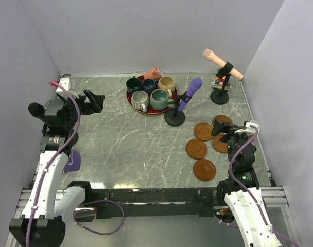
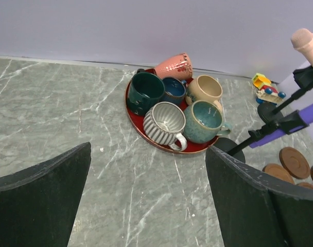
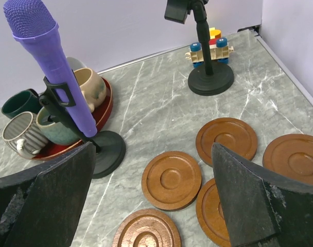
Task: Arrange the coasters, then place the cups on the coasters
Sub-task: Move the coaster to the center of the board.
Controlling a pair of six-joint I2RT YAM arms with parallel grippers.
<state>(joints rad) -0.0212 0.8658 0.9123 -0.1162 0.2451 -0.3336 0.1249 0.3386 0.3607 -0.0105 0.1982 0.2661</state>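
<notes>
Several brown coasters lie loose at the right: one [image 1: 203,131], another [image 1: 196,149], a third [image 1: 204,169]. In the right wrist view a coaster [image 3: 172,180] lies just below my open right gripper [image 3: 152,154], others [image 3: 226,140] beside it. My right gripper [image 1: 224,131] hovers over this cluster, empty. The cups crowd a red plate [image 1: 146,111]: grey ribbed [image 2: 164,123], teal [image 2: 205,121], beige [image 2: 205,88], dark green [image 2: 145,91], dark blue [image 2: 173,90], and the pink one [image 2: 176,66] tipped on its side. My left gripper [image 2: 146,170], open and empty, is left of the plate [image 1: 94,99].
A purple microphone [image 1: 190,94] on a black base [image 1: 174,118] stands between plate and coasters. A peach microphone [image 1: 223,64] on its stand [image 1: 219,96] and a small colourful toy [image 3: 210,47] sit at the back right. Walls enclose three sides.
</notes>
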